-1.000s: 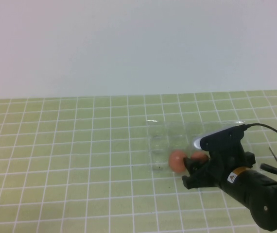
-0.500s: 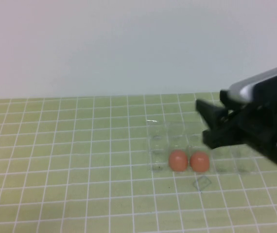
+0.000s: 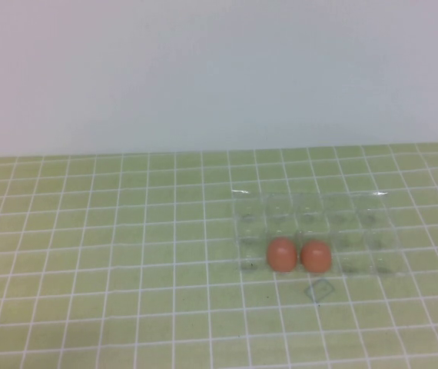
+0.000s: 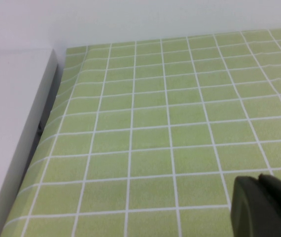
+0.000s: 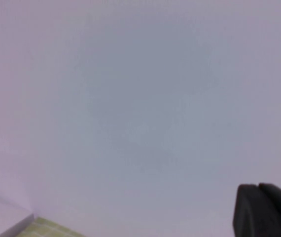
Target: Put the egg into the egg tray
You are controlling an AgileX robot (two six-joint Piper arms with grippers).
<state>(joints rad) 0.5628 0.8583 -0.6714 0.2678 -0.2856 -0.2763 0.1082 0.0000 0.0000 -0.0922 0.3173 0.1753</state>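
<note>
Your two eggs sit side by side in the clear tray on the green gridded table, seen from the high camera. The egg on the right rests in a cup of the tray's near row, just beside its twin, the left egg, which fills the next cup over; the two are touching or nearly so. The tray itself is almost invisible, a pale outline of round cups right of the table's centre, its other cups holding nothing. A small clear scrap lies on the table just in front of the tray.

Your right gripper is lifted well clear of the table, its wrist camera looking at bare wall with only a sliver of table at one corner; in the high view only a dark tip shows at the right edge. Its fingers are pressed together.

Your left gripper hangs over bare table near a white ledge, out of the high view, well apart from the tray. It is closed too.
</note>
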